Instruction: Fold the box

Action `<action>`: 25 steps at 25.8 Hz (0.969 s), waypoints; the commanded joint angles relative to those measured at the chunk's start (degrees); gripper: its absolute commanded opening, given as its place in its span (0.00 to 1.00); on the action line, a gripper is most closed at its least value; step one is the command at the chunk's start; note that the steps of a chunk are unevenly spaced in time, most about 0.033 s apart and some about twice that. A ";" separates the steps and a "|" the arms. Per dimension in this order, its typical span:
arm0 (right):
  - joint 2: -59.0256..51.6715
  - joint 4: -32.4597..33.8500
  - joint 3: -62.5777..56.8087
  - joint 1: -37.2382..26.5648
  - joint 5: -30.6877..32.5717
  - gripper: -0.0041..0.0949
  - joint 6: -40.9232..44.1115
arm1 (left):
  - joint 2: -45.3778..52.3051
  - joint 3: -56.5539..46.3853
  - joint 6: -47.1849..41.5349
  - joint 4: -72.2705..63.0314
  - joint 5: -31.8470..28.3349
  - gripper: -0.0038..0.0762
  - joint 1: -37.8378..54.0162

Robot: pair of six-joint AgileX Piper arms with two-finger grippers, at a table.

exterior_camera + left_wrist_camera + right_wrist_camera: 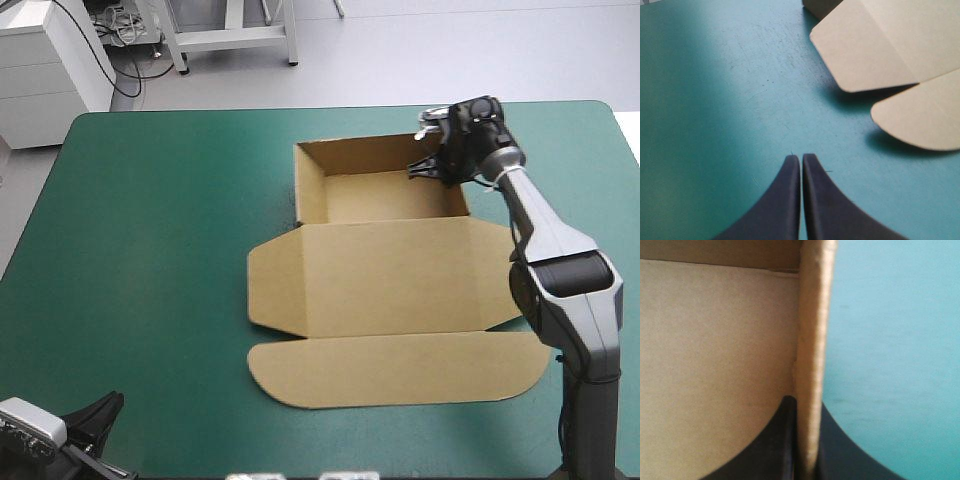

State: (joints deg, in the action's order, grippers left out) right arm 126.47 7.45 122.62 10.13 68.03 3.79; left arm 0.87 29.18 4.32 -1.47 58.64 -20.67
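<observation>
Where the broad table with its matte teal-green cover point(150, 250) fills the frame, the brown cut-board box point(390, 275) lies at centre, its long axis running left to right. Its open tray, walls raised, stands in the upper middle of the high view. The smooth lid panel lies flat below it, ending in a long round-cornered front flap point(400, 368) toward the lower centre.

The right hand point(435, 168), two black fin-shaped fingers, is at the tray's right-hand wall point(812, 340), right of upper centre. It is pinched on that stiff, fibrous-edged sheet, one finger inside the tray and one outside.

The left hand point(801, 159) hangs over bare cover in the lower left corner, its fingers pressed together around nothing. It is well apart from the box, whose rounded flap corners lie ahead of it and off to one side.

By the look of it, the right arm is far the nearer to the work, and any further fold turns on its grip on the wall.
</observation>
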 commanded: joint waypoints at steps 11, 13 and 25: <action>-3.92 4.07 1.58 -35.72 -1.04 0.02 -1.91 | 0.68 1.39 -0.47 -0.21 -4.06 0.04 -0.28; -3.92 3.06 1.58 -37.18 -1.04 0.02 -4.13 | 0.68 1.39 -0.47 -0.21 -4.06 0.04 -0.28; -4.03 2.69 2.12 -37.23 -1.01 0.31 -5.98 | 0.68 1.39 -0.47 -0.21 -4.06 0.04 -0.28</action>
State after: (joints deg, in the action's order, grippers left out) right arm 126.47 8.23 122.67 -26.83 67.92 -0.71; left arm 0.87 29.18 4.32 -1.41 58.68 -20.67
